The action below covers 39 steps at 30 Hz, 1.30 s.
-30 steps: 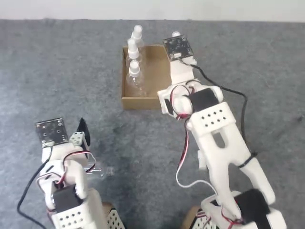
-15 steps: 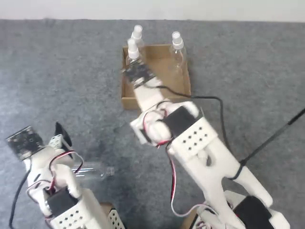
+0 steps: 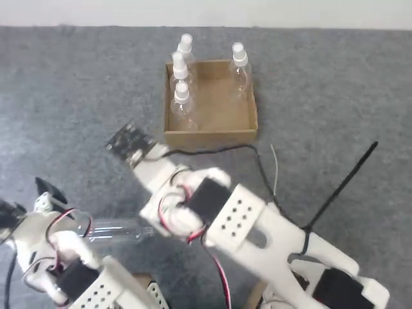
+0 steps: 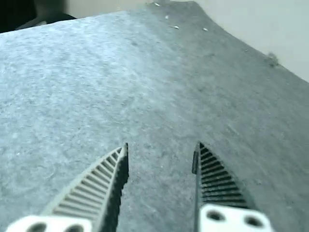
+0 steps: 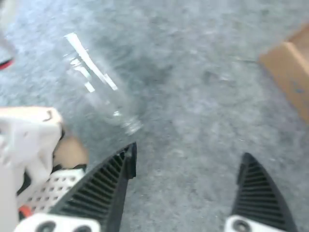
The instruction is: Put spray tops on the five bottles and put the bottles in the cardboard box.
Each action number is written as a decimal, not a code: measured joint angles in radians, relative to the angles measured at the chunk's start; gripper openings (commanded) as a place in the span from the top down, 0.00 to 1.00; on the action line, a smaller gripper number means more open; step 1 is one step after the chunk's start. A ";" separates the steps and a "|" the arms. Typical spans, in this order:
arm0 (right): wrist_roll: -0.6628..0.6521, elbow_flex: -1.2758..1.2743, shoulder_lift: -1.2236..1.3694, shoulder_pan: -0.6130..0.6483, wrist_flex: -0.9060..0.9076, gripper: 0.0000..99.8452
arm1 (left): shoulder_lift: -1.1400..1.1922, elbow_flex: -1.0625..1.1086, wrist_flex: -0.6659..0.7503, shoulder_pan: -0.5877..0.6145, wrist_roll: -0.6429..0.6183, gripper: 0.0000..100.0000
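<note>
A clear bottle (image 3: 116, 229) with no spray top lies on its side on the grey mat near the front left, also seen in the right wrist view as the bottle (image 5: 99, 99). My right gripper (image 5: 188, 157) hangs open above the mat beside the bottle's neck, holding nothing. My left gripper (image 4: 161, 154) is open over bare mat at the far left (image 3: 26, 201). The cardboard box (image 3: 212, 136) holds several upright bottles with white spray tops: three along its left wall (image 3: 182, 96) and one at its back right corner (image 3: 239, 58).
The right arm (image 3: 212, 209) stretches diagonally across the front of the table, trailing a black cable (image 3: 341, 187). A corner of the box (image 5: 289, 67) shows in the right wrist view. The left arm's white body (image 5: 26, 140) sits close to the lying bottle.
The right arm swung from above the box down and to the left, ending beside the lying bottle. The left arm turned further left, towards the table's edge.
</note>
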State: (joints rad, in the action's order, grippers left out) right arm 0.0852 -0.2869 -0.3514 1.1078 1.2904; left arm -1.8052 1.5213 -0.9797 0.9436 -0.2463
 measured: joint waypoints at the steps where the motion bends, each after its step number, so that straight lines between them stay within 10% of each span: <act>1: 0.000 -0.014 0.000 0.018 -0.008 0.65 | 0.000 0.000 0.000 0.008 -0.003 0.79; 13: -0.029 -0.239 0.000 0.183 -0.276 0.65 | 0.000 0.000 0.003 0.112 -0.031 0.79; 39: -0.087 -0.342 0.252 0.091 -0.614 0.65 | 0.000 0.000 0.031 0.149 -0.048 0.79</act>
State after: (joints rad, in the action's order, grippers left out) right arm -0.0023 -0.6291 -0.0997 1.1983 0.6767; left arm -1.8052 1.5213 -0.9490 1.0925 -0.2938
